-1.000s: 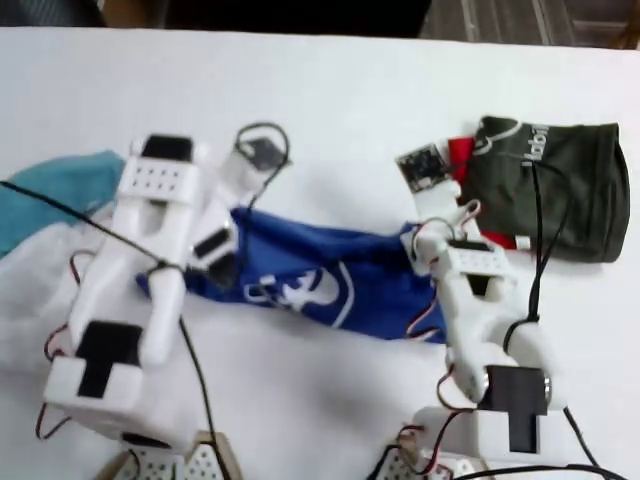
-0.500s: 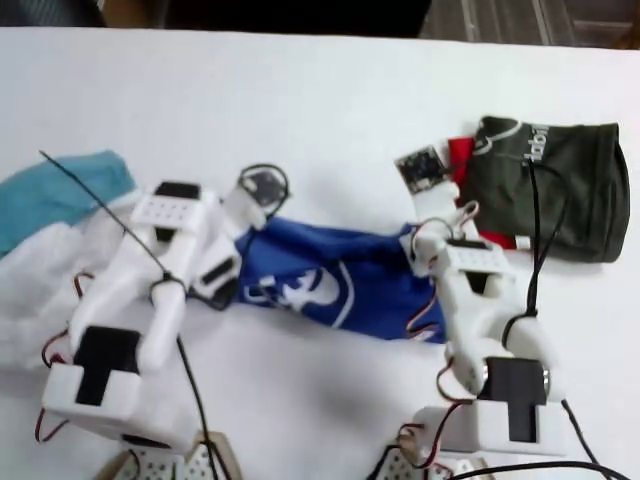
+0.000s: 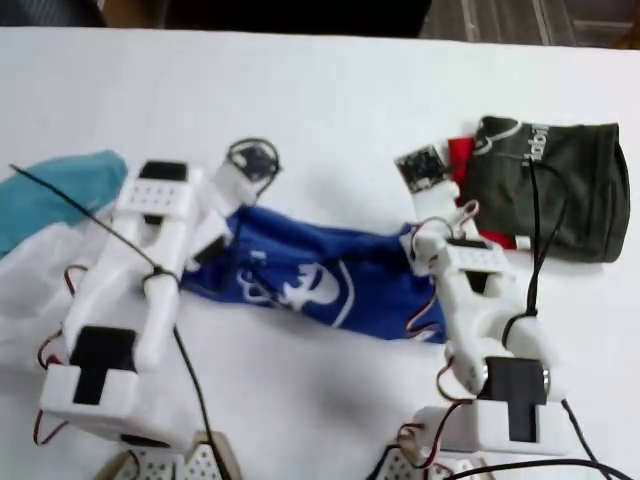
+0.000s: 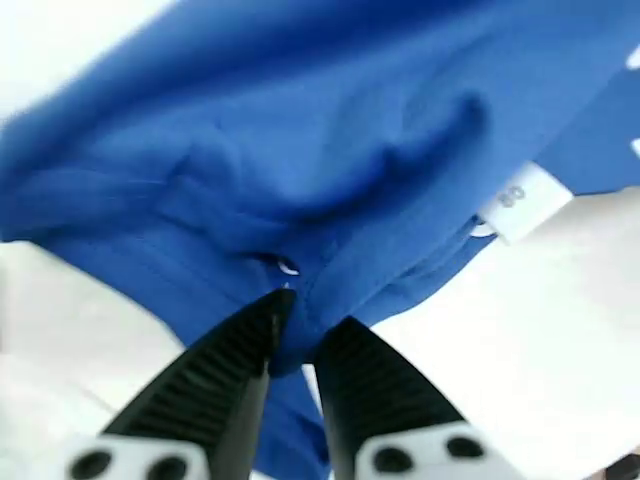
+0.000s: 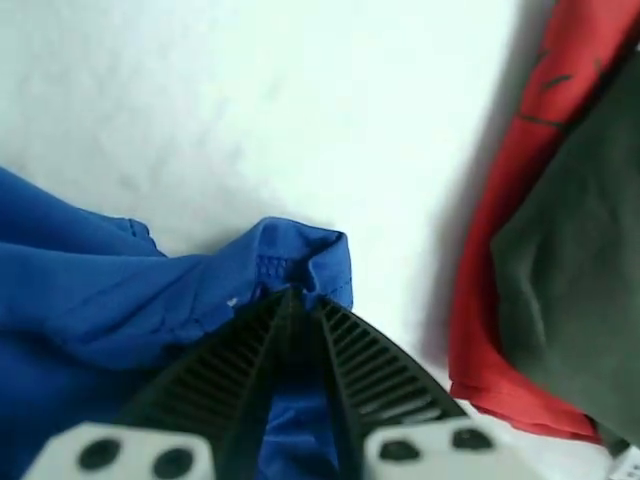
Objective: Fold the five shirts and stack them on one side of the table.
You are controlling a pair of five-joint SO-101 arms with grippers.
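Two white arms stand side by side on a broad, smooth white table point(image 3: 350, 100), with a dark strip of room beyond its far edge. Between the arms lies the blue shirt point(image 3: 320, 275), soft knit cloth with a white print, drawn into a long, rumpled band across the middle of the table. On the right side of the table sits a dark green shirt point(image 3: 560, 190), folded into a blocky shape on top of a red shirt point(image 3: 460, 152) whose edge shows beside it. At the left edge a crumpled white shirt point(image 3: 25, 290) and a teal shirt point(image 3: 50, 190) lie loose, partly behind the left arm. The left gripper point(image 4: 298, 318) is clenched on a wrinkled fold of the blue shirt, near a small white label point(image 4: 520, 200). The right gripper point(image 5: 295, 300), with ribbed black fingers pressed together, pinches the shirt's stitched hem.
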